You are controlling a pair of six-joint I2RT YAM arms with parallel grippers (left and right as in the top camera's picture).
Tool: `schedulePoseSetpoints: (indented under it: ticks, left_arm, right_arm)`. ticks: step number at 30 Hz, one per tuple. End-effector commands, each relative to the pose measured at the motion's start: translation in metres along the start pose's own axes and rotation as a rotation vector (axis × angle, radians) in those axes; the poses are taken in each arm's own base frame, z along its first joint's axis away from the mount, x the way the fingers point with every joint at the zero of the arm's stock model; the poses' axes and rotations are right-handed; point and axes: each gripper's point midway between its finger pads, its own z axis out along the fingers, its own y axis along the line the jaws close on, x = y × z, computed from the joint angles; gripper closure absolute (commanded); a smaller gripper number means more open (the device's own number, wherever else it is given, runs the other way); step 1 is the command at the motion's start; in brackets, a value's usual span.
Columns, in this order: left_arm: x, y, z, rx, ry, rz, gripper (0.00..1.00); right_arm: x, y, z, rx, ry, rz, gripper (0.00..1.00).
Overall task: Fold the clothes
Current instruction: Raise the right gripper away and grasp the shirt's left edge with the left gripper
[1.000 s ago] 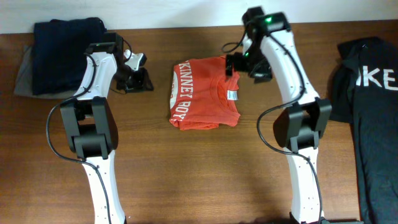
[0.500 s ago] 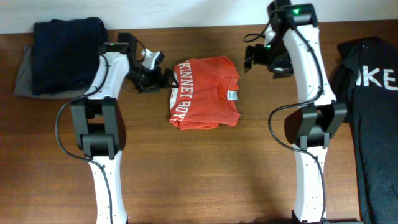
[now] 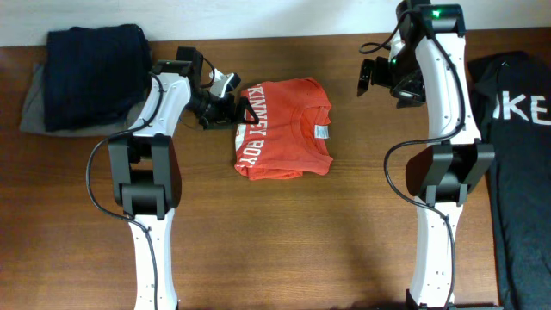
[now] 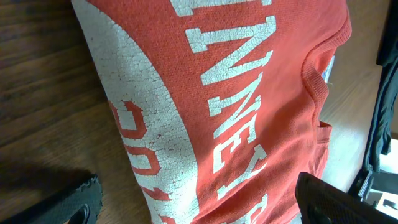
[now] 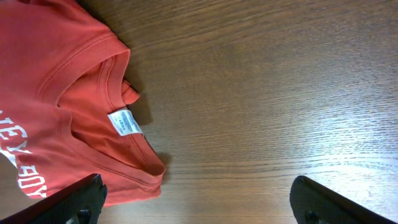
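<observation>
On the brown wooden table [image 3: 284,232], a dark blue folded cloth [image 3: 90,77] lies on a grey one [image 3: 33,103] at the left – a black shirt with white letters [image 3: 516,172] lies at the right.

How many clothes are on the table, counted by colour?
orange-red T-shirt: 1
dark blue folded garment: 1
grey cloth under the dark blue one: 1
black shirt with white letters: 1
Total: 4

Brown wooden table [image 3: 284,241], folded orange-red T-shirt [image 3: 284,138] at centre, navy pile [image 3: 90,73] left, black garment [image 3: 516,155] right
</observation>
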Motion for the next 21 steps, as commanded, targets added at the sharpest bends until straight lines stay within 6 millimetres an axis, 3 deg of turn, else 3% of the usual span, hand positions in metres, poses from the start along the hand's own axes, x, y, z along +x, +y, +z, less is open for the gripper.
schedulePoseSetpoints:
  ticks: [1, 13, 14, 17, 19, 21]
  left_arm:
    - [0.009, 0.012, 0.031, 0.010, 0.054, -0.009, 0.01]
    - [0.030, 0.012, 0.080, 0.061, 0.145, -0.025, 0.01]
    - [0.030, 0.011, 0.082, 0.061, 0.145, -0.019, 0.06]
    - [0.026, 0.009, 0.085, 0.060, 0.130, 0.002, 0.44]
    - [0.023, 0.010, 0.085, 0.056, 0.120, 0.012, 0.57]
    - [0.019, 0.013, 0.086, 0.042, 0.108, 0.025, 0.63]
  right_arm:
    - [-0.001, 0.000, -0.017, 0.007, -0.040, -0.012, 0.01]
    - [-0.001, 0.000, -0.017, 0.007, -0.040, -0.034, 0.01]
    - [-0.001, 0.000, -0.017, 0.007, -0.040, -0.034, 0.01]
    - [-0.001, 0.000, -0.017, 0.007, -0.040, -0.034, 0.01]
    - [-0.001, 0.000, -0.017, 0.007, -0.040, -0.034, 0.01]
    - [-0.001, 0.000, -0.017, 0.007, -0.040, -0.034, 0.01]
